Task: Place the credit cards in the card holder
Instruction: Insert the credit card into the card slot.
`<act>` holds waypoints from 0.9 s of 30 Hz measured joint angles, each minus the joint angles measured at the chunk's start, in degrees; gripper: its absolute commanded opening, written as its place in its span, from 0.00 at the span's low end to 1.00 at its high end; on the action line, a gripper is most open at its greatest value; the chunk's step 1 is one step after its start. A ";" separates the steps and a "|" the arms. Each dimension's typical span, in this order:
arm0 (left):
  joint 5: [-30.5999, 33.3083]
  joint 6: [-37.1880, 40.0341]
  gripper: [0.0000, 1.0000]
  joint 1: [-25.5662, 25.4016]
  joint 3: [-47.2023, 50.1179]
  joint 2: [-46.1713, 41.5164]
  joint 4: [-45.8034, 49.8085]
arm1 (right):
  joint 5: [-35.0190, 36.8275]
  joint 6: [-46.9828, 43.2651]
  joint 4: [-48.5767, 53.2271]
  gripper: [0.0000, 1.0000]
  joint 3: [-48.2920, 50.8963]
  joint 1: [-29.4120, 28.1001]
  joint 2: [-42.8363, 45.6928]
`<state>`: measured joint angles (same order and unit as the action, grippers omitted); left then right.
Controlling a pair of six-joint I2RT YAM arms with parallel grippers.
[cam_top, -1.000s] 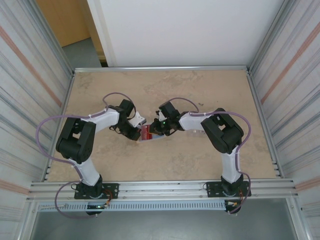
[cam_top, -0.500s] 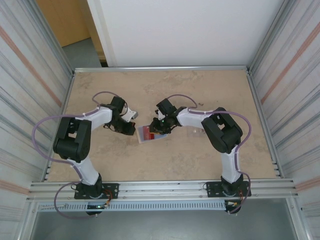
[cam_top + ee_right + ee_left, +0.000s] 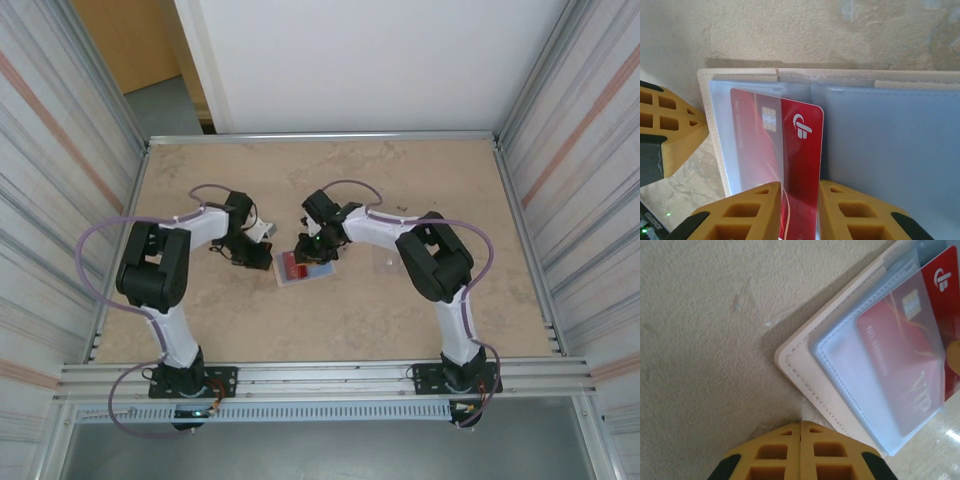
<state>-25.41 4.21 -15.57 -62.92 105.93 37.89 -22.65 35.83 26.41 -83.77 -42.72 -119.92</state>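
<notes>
The beige wallet piece lies open and flat about the middle of the bench, with both arms reaching in over it from either side. On top of it sits the card holder, a clear plastic sleeve, with a second clear pocket beside it.

The red credit card is partway inside the card holder. The half with the chip looks dulled under the plastic. The strip with the white logo is bare and bright, sticking out past the sleeve's open edge.

The right gripper hangs over the card's near end. Its yellow fingers stand a little parted, one over the covered part of the card and the other at its bare long edge. They are released, not pinched on it, and the card lies face up between them.

The left gripper has its fingers clenched together on nothing. Its tip is just beside the wallet piece's stitched corner, over bare bench, on the side facing the left edge.
</notes>
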 measured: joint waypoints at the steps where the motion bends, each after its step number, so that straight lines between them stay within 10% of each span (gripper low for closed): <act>1: -0.07 -0.02 0.00 0.00 -0.26 0.20 0.33 | 0.00 -0.44 0.50 0.25 -0.50 -0.09 -0.20; 17: -0.11 -0.02 0.01 -0.02 -1.84 1.33 2.19 | 0.15 -3.65 4.17 0.37 -4.96 -1.92 -2.67; 27: -1.29 -1.49 0.36 -1.31 0.57 -1.49 -1.18 | 3.69 -5.49 7.54 0.49 0.48 1.90 7.67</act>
<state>-26.70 2.72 -16.88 -62.35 104.44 36.71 -18.96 30.35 33.95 -83.29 -40.82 -112.25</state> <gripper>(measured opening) 0.308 0.482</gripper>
